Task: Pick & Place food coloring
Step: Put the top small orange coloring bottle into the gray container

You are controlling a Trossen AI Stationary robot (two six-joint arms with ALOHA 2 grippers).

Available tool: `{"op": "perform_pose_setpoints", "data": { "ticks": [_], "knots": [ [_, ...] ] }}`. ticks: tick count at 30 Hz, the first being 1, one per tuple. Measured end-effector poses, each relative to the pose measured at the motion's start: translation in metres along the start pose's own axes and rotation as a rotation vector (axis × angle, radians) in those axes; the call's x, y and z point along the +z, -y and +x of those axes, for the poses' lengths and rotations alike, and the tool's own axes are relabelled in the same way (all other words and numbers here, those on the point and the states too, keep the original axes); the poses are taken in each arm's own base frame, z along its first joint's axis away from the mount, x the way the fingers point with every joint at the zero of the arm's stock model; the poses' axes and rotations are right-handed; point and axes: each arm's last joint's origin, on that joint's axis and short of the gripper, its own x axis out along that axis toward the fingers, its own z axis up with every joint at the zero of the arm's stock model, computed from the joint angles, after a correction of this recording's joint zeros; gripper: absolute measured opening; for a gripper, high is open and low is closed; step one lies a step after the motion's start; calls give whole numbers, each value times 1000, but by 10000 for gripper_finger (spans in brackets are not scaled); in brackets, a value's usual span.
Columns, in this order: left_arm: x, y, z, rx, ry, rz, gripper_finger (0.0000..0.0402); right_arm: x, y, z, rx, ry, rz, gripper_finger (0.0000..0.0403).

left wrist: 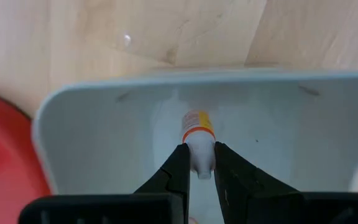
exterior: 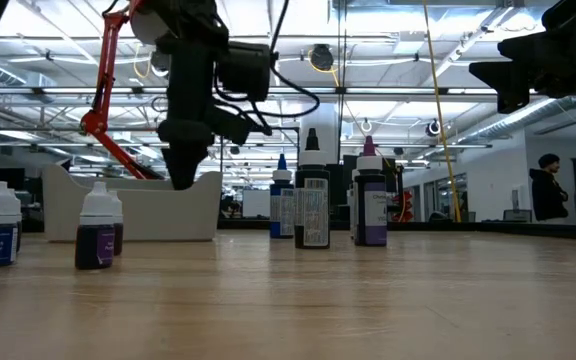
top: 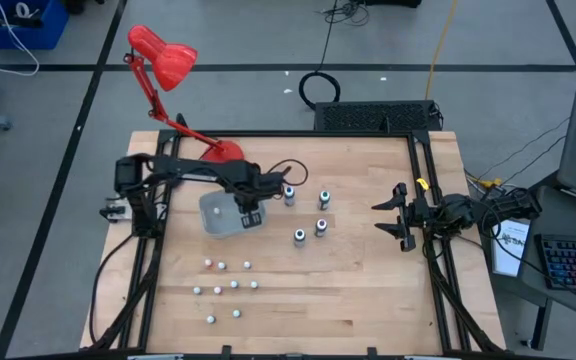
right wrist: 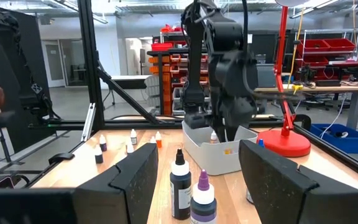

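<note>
The left gripper [left wrist: 199,171] clenches 1 small whitish orange-banded bottle [left wrist: 197,138] over the translucent grey rectangular tray [left wrist: 92,143]; the right gripper [top: 400,216] waits released; many bottles remain outside.

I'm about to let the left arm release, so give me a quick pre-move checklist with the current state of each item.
1. Left gripper shut on the small bottle: ok.
2. Bottle over the tray, inside its walls: ok.
3. Bottle touching the tray floor: cannot tell.
4. Right gripper open and parked away from the tray: ok.
5. Tall bottles standing clear of the tray: ok.
</note>
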Motion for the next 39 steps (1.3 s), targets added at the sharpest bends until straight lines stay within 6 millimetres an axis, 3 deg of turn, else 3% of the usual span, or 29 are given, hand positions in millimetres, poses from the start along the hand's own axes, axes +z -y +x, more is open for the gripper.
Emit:
{"op": "perform_pose_setpoints", "data": {
  "ticks": [8,21,39],
  "knots": [
    [3,-3,12,2,-39,5,54,0,0,0,0,0,0,212],
    [3,-4,12,2,-36,10,80,0,0,0,0,0,0,212],
    [8,-4,12,0,16,-3,85,0,0,0,0,0,0,212]
  ]
}}
